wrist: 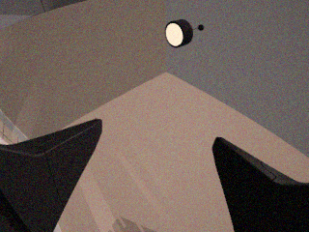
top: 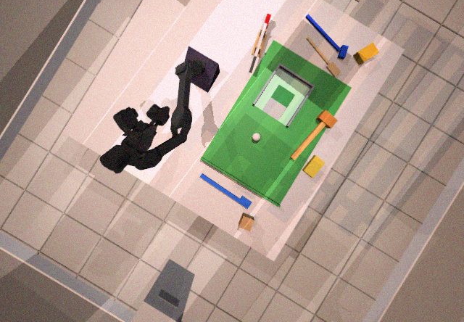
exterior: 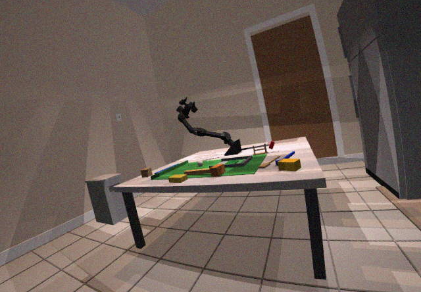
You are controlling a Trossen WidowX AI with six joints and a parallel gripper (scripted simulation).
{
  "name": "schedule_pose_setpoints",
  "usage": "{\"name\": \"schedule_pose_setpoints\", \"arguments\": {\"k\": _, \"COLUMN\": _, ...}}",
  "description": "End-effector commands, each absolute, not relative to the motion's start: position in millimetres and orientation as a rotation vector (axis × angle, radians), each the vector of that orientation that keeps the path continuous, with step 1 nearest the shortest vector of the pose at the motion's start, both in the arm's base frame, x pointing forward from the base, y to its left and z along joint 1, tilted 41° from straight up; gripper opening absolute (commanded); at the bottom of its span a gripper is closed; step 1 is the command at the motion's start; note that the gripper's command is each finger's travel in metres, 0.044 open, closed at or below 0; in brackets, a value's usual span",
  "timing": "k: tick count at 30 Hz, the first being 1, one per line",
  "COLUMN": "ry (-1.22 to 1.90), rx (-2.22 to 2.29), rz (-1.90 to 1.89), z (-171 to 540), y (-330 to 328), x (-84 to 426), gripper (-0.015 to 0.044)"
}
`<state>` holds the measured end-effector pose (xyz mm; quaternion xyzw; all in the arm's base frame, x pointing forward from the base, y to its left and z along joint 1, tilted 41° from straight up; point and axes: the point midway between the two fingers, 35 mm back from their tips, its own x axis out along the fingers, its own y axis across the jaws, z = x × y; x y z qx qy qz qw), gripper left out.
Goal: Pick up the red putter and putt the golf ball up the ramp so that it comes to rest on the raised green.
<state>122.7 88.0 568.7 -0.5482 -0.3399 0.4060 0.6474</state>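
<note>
The red putter has a red head [top: 267, 18] [exterior: 272, 145], a pale shaft and a dark grip. It rests raised on a small wooden rack [top: 254, 48] [exterior: 254, 150], beside the green mat's edge. The white golf ball [top: 256, 137] [exterior: 199, 163] sits on the green mat [top: 228, 157], in front of a pale grey ramp [top: 274, 110]. The ramp leads to the raised green [top: 283, 96], walled on three sides by a grey border [top: 263, 87] [exterior: 249, 161]. My gripper [top: 142, 115] [exterior: 189, 103] [wrist: 158, 134] is open and empty, high up and far from putter and ball.
An orange mallet [top: 309, 138] [exterior: 198, 171] lies across the mat's edge. Blue clubs [top: 324, 33] [top: 222, 189] and a thin wooden club [top: 318, 51] lie around the mat. Yellow blocks [top: 314, 166] [top: 367, 53] and a brown block [top: 246, 222] also stand on the table.
</note>
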Motion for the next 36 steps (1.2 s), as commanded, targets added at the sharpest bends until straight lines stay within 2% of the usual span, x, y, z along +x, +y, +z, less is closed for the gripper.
{"name": "schedule_pose_setpoints", "arguments": {"k": 1, "ry": -0.773, "rx": -1.252, "rz": 0.921, "z": 569, "y": 89, "x": 121, "gripper": 0.0426}}
{"name": "schedule_pose_setpoints", "arguments": {"k": 2, "ry": -0.772, "rx": -1.267, "rz": 0.915, "z": 568, "y": 93, "x": 115, "gripper": 0.044}}
{"name": "schedule_pose_setpoints", "arguments": {"k": 10, "ry": -0.701, "rx": -1.514, "rz": 0.849, "z": 542, "y": 169, "x": 53, "gripper": 0.044}}
{"name": "schedule_pose_setpoints", "arguments": {"k": 17, "ry": -0.538, "rx": -1.653, "rz": 0.844, "z": 493, "y": 233, "x": 46, "gripper": 0.044}}
{"name": "schedule_pose_setpoints", "arguments": {"k": 28, "ry": -0.208, "rx": -1.946, "rz": 0.869, "z": 371, "y": 318, "x": 99, "gripper": 0.044}}
{"name": "schedule_pose_setpoints", "arguments": {"k": 36, "ry": 0.165, "rx": -2.003, "rz": 0.908, "z": 270, "y": 330, "x": 167, "gripper": 0.044}}
